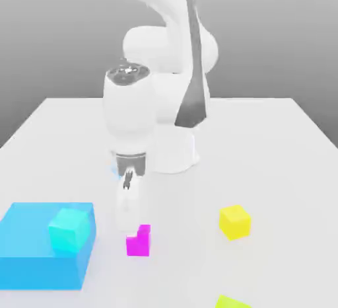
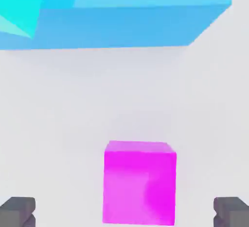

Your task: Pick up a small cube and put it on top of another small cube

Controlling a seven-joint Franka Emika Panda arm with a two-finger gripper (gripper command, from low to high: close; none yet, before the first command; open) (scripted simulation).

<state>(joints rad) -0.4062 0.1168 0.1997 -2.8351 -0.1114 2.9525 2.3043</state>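
Note:
The small magenta cube [image 1: 140, 242] rests on the white table, its upper corner covered by my gripper [image 1: 130, 223] in the exterior view. In the hand view the magenta cube [image 2: 139, 182] lies close under the hand, in line with the gap between the two grey fingertips [image 2: 18, 211], which stand far apart on either side. My gripper [image 2: 125, 214] is open and holds nothing. The light cyan cube [image 1: 70, 228] sits on top of the large flat blue block [image 1: 39, 257], to the exterior view's left of the magenta cube. The cyan cube [image 2: 22, 2] and blue block [image 2: 131, 21] appear beyond it.
A yellow cube [image 1: 235, 221] sits on the table to the exterior view's right of the magenta one. A yellow-green object [image 1: 231, 302] peeks in at the bottom edge. The robot's white base [image 1: 173, 151] stands behind the gripper.

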